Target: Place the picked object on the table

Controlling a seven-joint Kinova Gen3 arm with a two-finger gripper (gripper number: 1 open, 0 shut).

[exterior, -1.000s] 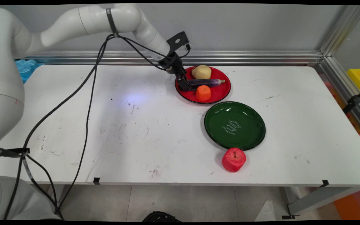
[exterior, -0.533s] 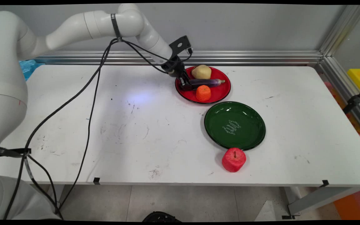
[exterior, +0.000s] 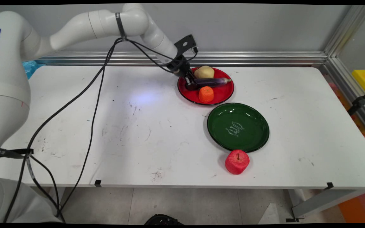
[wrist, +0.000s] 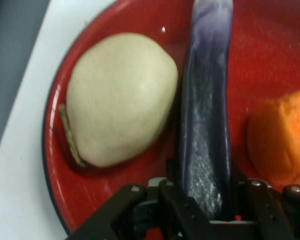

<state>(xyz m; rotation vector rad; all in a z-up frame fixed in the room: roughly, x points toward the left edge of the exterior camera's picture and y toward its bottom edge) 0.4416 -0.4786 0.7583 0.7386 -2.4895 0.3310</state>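
The white table point(exterior: 138, 126) carries everything, and the arm reaches over its far side from the left. The gripper point(exterior: 191, 84) is low over the left part of the red plate point(exterior: 223, 95).

The green plate point(exterior: 252, 120) is the biggest thing on the table. It lies nearer to the camera than the gripper and a little to the right, apart from it, and nothing is on it. The red plate is directly under the gripper.

The eggplant point(exterior: 212, 82) is in the gripper. The two fingers are pressed against its left end, one on each side, and its body points away from the gripper across the red plate. In the hand view it runs straight up between the fingers point(wrist: 182, 210). I cannot tell if it rests on the plate or is already a little above it.

The apple point(exterior: 237, 162) stands well apart from the gripper, touching the near rim of the green plate.

The pear point(exterior: 204, 72) lies just beside the gripper, behind the eggplant. The orange piece point(exterior: 206, 94) lies just in front of the eggplant. Both are on the red plate and very close to the eggplant.
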